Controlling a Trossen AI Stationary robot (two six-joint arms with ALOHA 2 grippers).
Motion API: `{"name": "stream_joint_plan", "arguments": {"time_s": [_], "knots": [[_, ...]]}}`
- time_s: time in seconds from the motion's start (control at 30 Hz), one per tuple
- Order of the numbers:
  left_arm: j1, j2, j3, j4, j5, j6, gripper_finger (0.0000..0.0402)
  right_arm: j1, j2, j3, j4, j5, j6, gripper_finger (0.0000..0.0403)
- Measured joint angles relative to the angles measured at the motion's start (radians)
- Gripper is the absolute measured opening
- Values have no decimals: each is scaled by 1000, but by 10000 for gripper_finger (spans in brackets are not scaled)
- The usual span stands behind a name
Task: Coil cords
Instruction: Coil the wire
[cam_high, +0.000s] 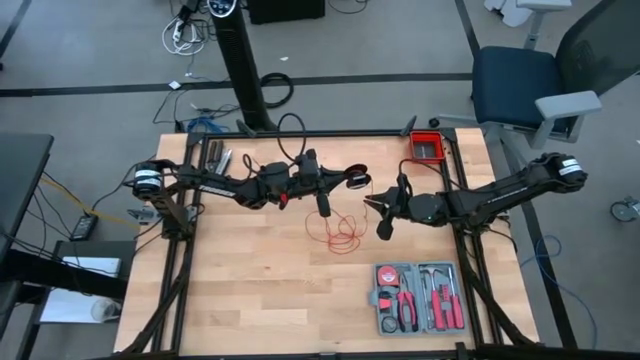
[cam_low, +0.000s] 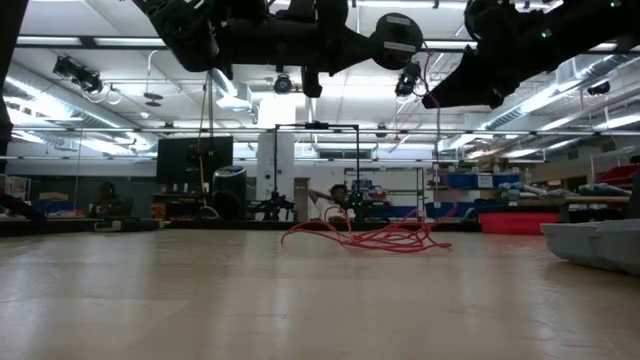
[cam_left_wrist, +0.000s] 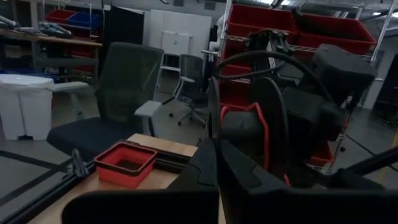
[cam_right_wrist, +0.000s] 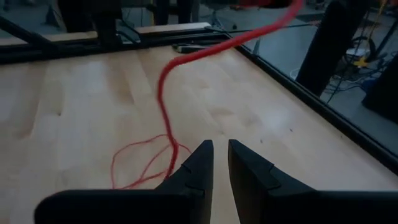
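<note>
Above the surface's centre, the left end effector (cam_high: 362, 181), pressed together, lifts the cord (cam_high: 343, 232); at three o'clock, the right end effector (cam_high: 374, 204) waits slightly spread to gather loops.

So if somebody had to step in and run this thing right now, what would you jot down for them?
Left gripper: raised over the table's middle, fingers shut, a red strand seems to run up to it.
Right gripper: close beside it, fingers slightly apart; whether they pinch the strand is unclear.
Red cord: mostly loose loops on the wooden table, below the grippers.
Grey tool case and red bin: off to the side, untouched.
Done: one end lifted. Left: gather the loops into a tidy coil.
</note>
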Motion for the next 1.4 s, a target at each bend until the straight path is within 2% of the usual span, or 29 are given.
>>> {"name": "stream_joint_plan", "arguments": {"time_s": [0.43,0.6,0.83,1.0,1.17,1.27,1.4], "knots": [[0,0,0,2,-12,-11,1,0,45,0,6,-41,-9,83],[0,0,0,9,-23,-11,1,0,46,-1,3,-53,35,98],[0,0,0,58,-41,18,1,6,47,0,13,-50,27,95],[1,-3,0,57,-63,65,1,-4,37,0,-62,-62,65,93],[22,-86,-54,64,-58,76,1,-36,9,45,-105,-151,117,93],[38,-143,-106,58,-58,97,1,-68,13,63,-87,-154,45,94],[59,-193,-164,61,-54,98,1,-146,23,69,29,-160,-34,93]]}}
